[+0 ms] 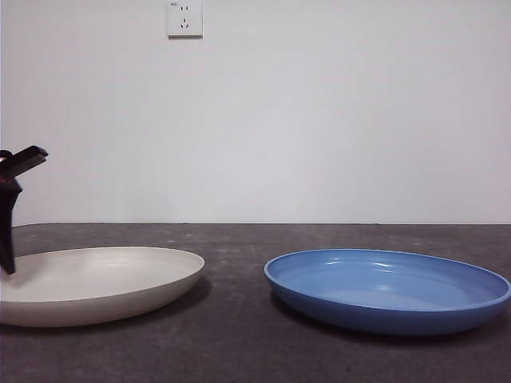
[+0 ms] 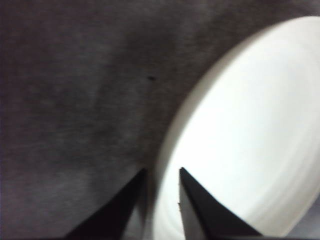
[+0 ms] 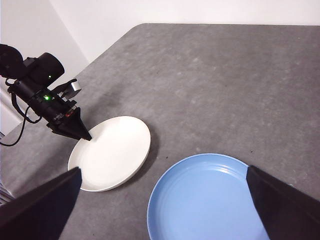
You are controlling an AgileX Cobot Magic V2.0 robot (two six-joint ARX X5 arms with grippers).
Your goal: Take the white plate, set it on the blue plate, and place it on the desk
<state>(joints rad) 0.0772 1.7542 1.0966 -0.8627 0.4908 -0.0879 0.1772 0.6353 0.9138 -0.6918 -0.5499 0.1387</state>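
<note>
The left gripper (image 2: pixel 162 172) is straddling the near rim of the wide, shallow, matte cream white plate (image 2: pixel 250 145); its two black jaws are standing a little apart, one over the plate's inner slope and one outside over the tabletop, not yet pinching the rim. In the right wrist view the same gripper (image 3: pixel 86 136) is pointing down at the plate's edge on the side away from the blue plate. To do this step well, the jaws would probably need to be sinking until the rim is lying fully between them before closing, since a thin, low, curved rim is likely to be slipping out of a shallow bite; the lift would then best be going straight up and level, because a wide plate held at one edge tends to be drooping.

The white plate (image 1: pixel 96 283) is lying flat on the dark grey, mottled matte desk (image 1: pixel 239 351), and the glossy sky-blue round plate (image 1: pixel 389 289) is sitting beside it, apart from it and empty. The right gripper (image 3: pixel 165 200) is hovering high up, back from the blue plate (image 3: pixel 205 200), jaws spread wide and holding nothing; it could be getting in the way of the carry. A white wall socket (image 1: pixel 184 18) is showing on the back wall
</note>
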